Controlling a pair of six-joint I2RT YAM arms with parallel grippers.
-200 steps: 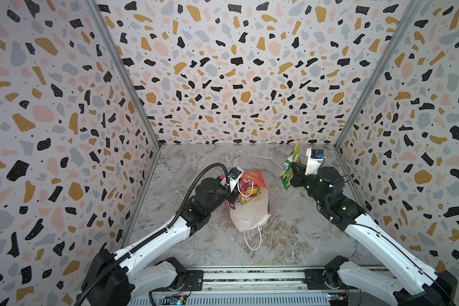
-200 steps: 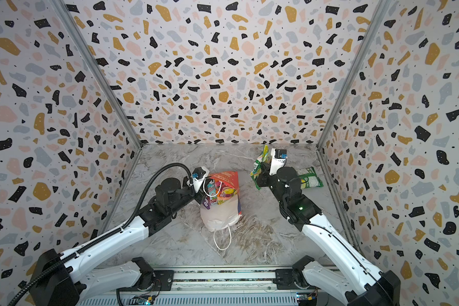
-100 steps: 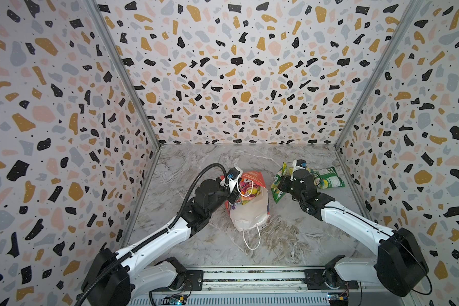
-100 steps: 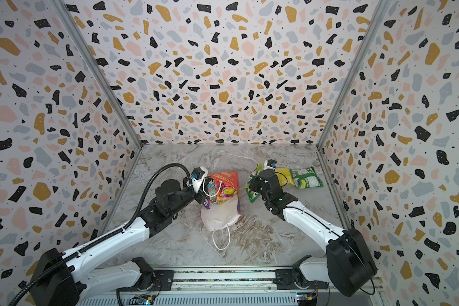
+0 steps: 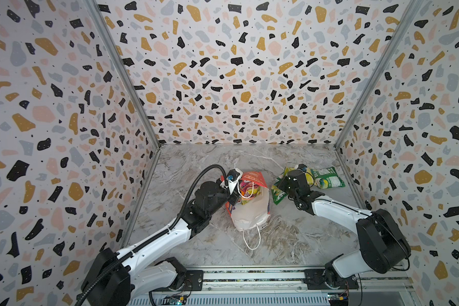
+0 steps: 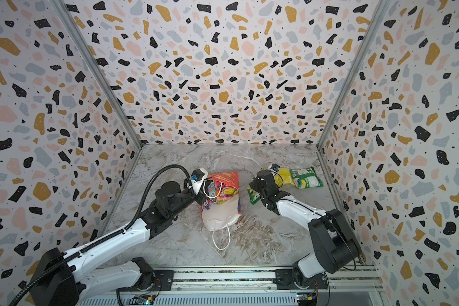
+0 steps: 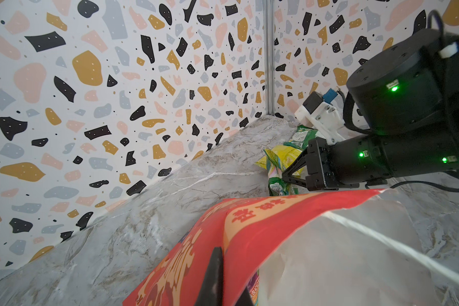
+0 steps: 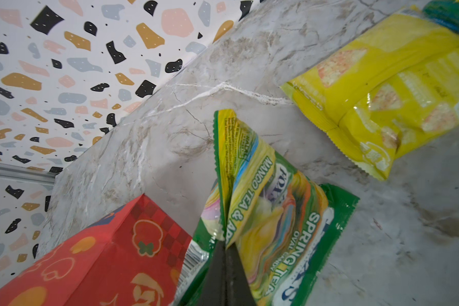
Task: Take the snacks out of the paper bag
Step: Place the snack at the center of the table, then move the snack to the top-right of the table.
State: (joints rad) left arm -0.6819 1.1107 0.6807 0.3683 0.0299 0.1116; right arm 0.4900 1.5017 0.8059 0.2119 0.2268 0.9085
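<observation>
While beside paper bag [image 8: 104, 251], green packet [image 8: 276, 212] (creased) near yellow packet [image 8: 382, 92].

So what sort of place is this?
Probably a robot test booth: speckled panel walls on three sides, a marble-look tabletop, and a left arm and right arm mounted on a metal rail.

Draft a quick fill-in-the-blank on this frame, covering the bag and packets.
The left fingers pinch the rim of the ____ paper bag.
The right fingers hold a green packet marked Spring ____.
A loose green packet lies beside a ____ snack.
More packets sit ____ the bag.
Missing words: red; Tea; yellow; inside.
</observation>
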